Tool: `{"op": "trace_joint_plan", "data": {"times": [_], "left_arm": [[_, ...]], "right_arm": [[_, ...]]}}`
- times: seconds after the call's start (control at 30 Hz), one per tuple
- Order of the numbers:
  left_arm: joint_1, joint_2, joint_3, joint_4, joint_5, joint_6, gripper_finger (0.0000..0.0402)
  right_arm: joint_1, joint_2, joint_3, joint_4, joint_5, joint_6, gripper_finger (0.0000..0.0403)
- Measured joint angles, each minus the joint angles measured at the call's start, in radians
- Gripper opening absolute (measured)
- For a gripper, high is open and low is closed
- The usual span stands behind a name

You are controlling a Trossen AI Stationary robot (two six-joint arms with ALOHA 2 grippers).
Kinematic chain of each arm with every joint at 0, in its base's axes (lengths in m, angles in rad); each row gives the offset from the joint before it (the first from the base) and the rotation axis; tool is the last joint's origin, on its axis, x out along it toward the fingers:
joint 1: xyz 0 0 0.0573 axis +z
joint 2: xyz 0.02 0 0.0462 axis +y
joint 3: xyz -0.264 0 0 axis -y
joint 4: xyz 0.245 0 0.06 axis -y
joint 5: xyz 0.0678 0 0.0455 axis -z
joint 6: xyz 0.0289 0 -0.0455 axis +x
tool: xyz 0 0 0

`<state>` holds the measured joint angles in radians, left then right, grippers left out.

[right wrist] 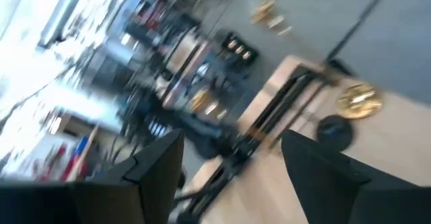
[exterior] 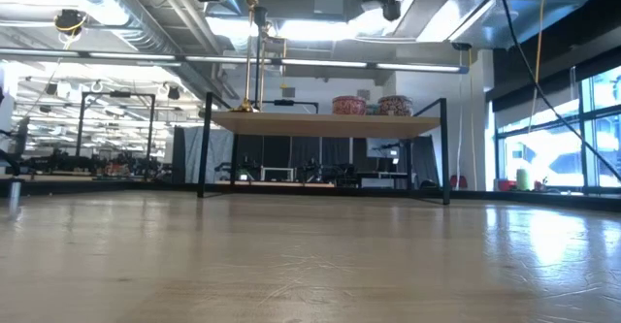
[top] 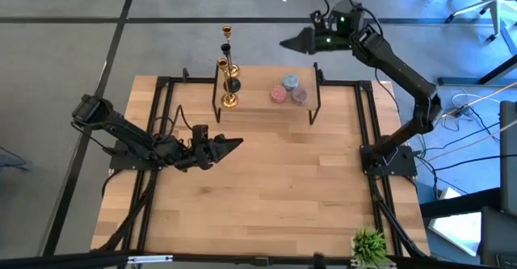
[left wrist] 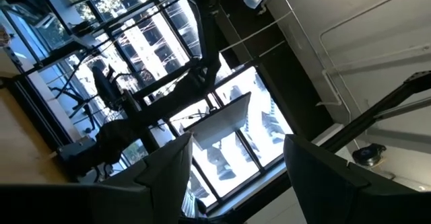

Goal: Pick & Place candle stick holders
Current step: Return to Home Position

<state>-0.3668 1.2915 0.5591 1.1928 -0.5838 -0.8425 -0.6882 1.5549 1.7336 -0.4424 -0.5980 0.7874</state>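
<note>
Two slim gold candle stick holders stand upright by their round bases on the left end of a raised wooden shelf (top: 266,107) at the table's far middle. One shows a gold base (top: 229,100). The taller one rises from a gold foot (top: 233,84) to its cup (top: 228,32). Both stems show in the low view (exterior: 254,51). My right gripper (top: 289,42) hangs open, high over the table's far edge, to the right of the holders and apart from them. My left gripper (top: 237,144) stands open above the table's left middle, with nothing between its fingers.
Three round tins (top: 289,90) sit on the middle of the shelf, right of the holders. Black frame rails (top: 161,123) run along the table's left and right sides. A green plant (top: 369,243) stands at the near right edge. Bare wood lies between the arms.
</note>
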Motion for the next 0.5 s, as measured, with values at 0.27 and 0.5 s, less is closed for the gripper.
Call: {"op": "trace_joint_plan", "data": {"times": [0.27,0.5], "left_arm": [[0.002,0.0,0.0,-0.002,0.0,0.0,0.023],[-0.006,0.0,0.0,-0.001,0.001,0.0,0.023]], "right_arm": [[0.215,-0.051,0.0,-0.03,-0.008,-0.106,0.0227],[0.477,-0.121,0.0,-0.087,0.288,-0.18,0.0189]]}}
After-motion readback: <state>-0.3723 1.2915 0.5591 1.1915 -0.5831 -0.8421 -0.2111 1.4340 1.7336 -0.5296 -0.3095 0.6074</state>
